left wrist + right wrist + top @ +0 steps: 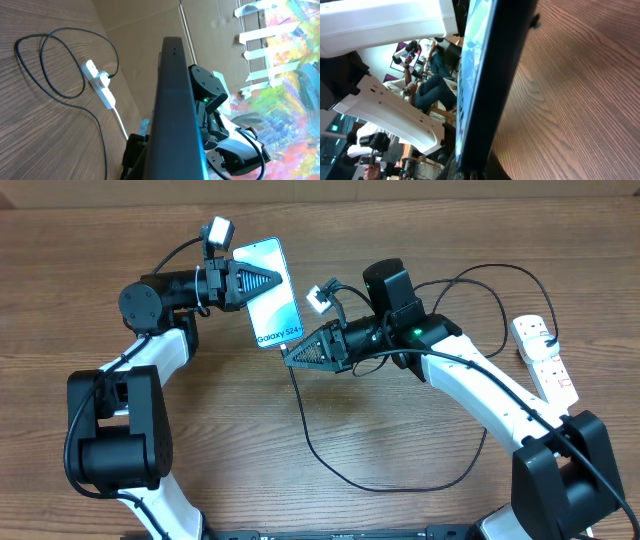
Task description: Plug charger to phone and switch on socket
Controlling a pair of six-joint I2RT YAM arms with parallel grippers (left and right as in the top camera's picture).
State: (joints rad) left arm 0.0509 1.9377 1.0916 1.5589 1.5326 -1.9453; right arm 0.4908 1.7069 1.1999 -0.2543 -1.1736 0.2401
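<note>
wood-grain bench below, brown cardboard wall behind. holding a slim rectangular smartphone with a light blue-teal screen in the left hand, clamped shut across one long side, seemingly raised off the bench and tilted. meeting its lower short end with the right hand, pinched fully closed, apparently on the small plug of a long thin black charger cable. cannot see the plug itself, only the cable running into the fingertips and trailing in a loose loop over the bench toward a white elongated power strip with red switches, well apart at the far right. cannot confirm a seated plug from either wrist view, both filled by the phone's dark edge.

judged step: mating plug to port, roughly midway through the task, strip switch not yet pressed.

to do it well:
- hold the left grip firm and the phone motionless as a backstop.
- square the plug to the short end, in line with the phone's long axis, before any push.
- push straight and gently, no twisting, no levering sideways.
- leave slack in the loop, so as not to drag the power strip or tug the plug off line.
- release only after a full seat, then reach for the red switch.
</note>
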